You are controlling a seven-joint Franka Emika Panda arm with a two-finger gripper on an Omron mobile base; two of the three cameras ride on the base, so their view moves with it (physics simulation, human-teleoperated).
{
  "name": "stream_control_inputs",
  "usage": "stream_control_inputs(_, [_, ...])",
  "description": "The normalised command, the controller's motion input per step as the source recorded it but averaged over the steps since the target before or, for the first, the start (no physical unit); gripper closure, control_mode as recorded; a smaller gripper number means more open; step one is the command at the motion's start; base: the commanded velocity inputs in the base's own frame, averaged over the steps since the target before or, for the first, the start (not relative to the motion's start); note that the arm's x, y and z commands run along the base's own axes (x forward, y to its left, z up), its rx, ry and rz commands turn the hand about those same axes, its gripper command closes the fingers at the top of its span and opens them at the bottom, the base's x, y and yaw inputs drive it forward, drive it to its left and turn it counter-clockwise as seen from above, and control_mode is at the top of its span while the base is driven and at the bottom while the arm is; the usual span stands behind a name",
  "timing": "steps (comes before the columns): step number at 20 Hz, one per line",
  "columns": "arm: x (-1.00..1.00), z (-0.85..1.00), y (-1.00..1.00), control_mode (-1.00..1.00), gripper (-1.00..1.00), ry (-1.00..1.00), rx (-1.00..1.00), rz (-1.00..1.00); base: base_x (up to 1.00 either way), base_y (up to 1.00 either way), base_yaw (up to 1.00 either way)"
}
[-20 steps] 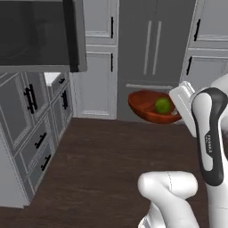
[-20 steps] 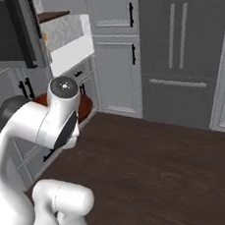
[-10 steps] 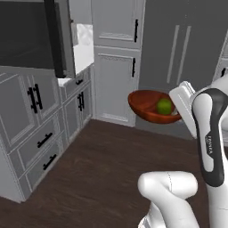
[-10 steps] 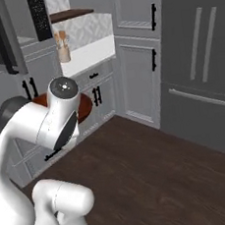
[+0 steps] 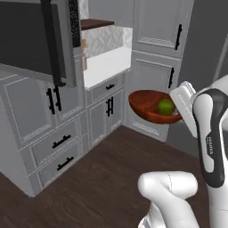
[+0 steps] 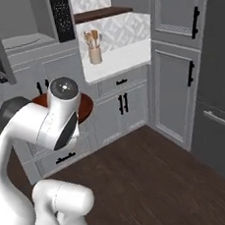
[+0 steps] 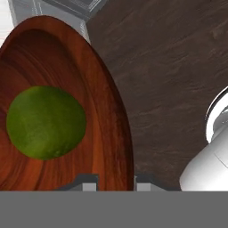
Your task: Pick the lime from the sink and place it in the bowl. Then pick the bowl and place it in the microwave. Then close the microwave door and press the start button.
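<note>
Wooden bowl (image 5: pixel 151 109) | holds lime (image 5: pixel 165 107) | gripper (image 7: pixel 115 181) clamped on bowl rim, carried aloft

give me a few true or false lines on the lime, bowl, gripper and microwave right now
1. The lime lies inside the bowl. True.
2. The bowl rests on the white counter. False: it is held up in the air over the dark wood floor, clear of the counter.
3. The gripper holds the bowl by its rim. True: one fingertip sits inside the rim and one outside.
4. The microwave door is closed. False: it stands swung open, and the right base view shows the cavity behind it.
5. The bowl is already in the microwave. False: it is still outside, carried by the arm.
</note>
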Motion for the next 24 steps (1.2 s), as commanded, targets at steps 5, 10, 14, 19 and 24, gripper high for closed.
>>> stream_control_inputs(5, [0.00, 0.00, 0.00, 1.00, 1.00, 0.00, 0.00, 0.00, 0.95, -0.49, 0.54])
stream_control_inputs(10, [0.00, 0.00, 0.00, 1.00, 1.00, 0.00, 0.00, 0.00, 0.79, -0.34, 0.48])
stream_control_inputs(14, [0.00, 0.00, 0.00, 1.00, 1.00, 0.00, 0.00, 0.00, 1.00, 0.00, 0.42])
stream_control_inputs(19, [0.00, 0.00, 0.00, 1.00, 1.00, 0.00, 0.00, 0.00, 0.89, 0.03, 0.35])
stream_control_inputs(24, [0.00, 0.00, 0.00, 1.00, 1.00, 0.00, 0.00, 0.00, 0.56, -0.21, 0.34])
